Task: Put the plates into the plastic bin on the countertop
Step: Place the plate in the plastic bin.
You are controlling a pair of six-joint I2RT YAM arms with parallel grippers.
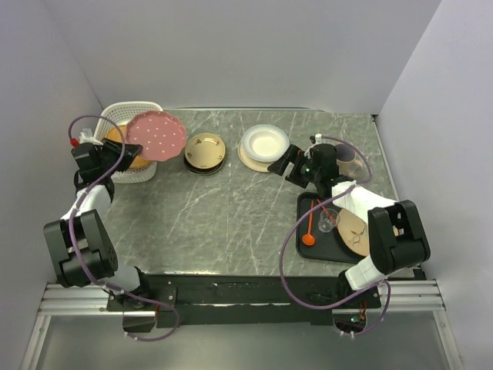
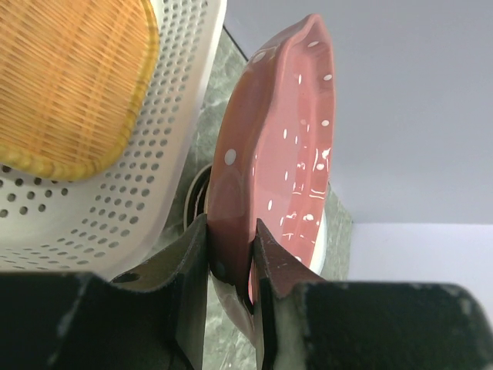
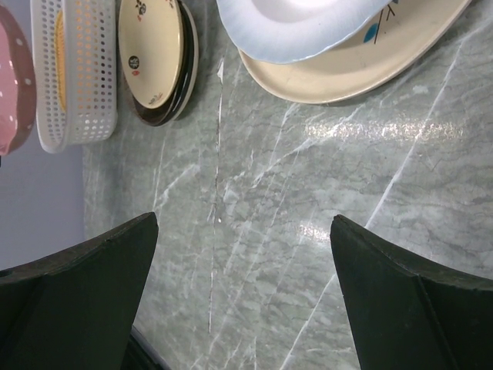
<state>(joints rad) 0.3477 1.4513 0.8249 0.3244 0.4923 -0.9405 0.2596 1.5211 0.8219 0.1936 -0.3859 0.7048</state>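
At the far left, your left end effector (image 2: 231,240) is clamped on the rim of the pink dotted plate (image 1: 156,135). It holds the plate tilted over the right edge of the white bin (image 1: 132,106), where a woven plate (image 2: 69,77) lies. Expect the pink plate to be stiff, glazed, slippery and breakable; a rim pinch may pivot. The left arm stretches far forward. Rightward, your right end effector (image 3: 245,220) hangs wide open over the worktop (image 1: 231,208).

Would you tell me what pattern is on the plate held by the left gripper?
Pink plate with white dots; left wrist view shows it best.
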